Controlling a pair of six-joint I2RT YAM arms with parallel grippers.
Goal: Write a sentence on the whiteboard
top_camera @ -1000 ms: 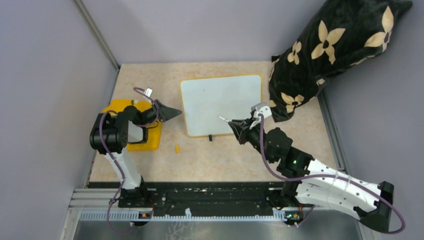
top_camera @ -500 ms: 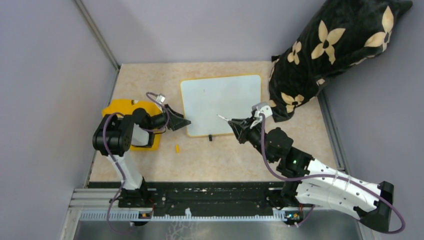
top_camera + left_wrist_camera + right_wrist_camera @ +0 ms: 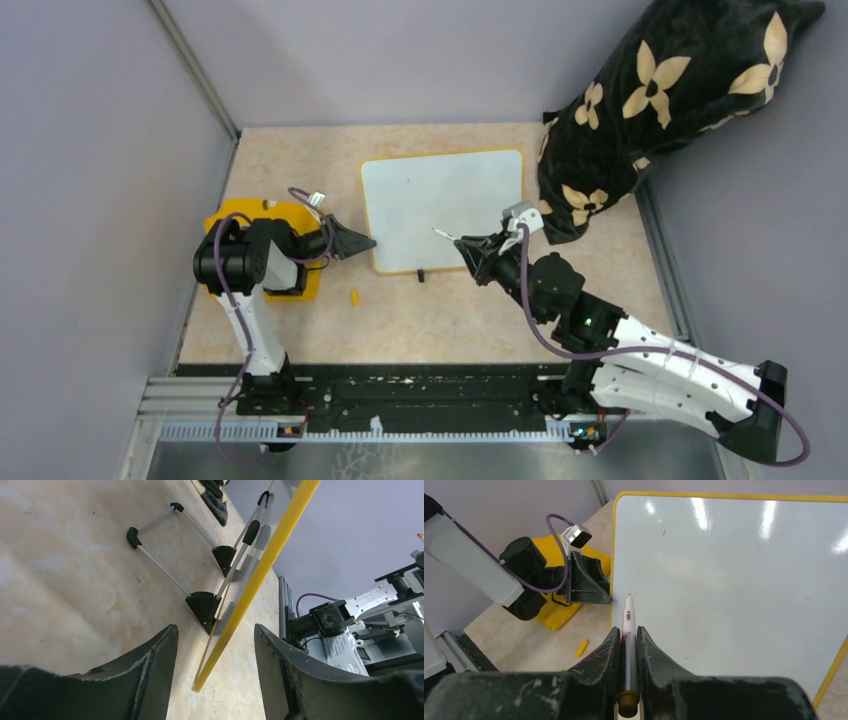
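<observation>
I'm in a robot lab cell: plain grey panel walls [image 3: 90, 150] box in my beige counter [image 3: 450, 320], fronted by a metal mounting rail [image 3: 430, 400].

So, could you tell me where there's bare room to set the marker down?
Bare tabletop lies far left, between the back wall, the whiteboard and the yellow pad. Another patch runs along the arm bases, right of the small yellow cap. Crowded: the left gripper at the board's left edge, and the floral cushion on its right.
</observation>
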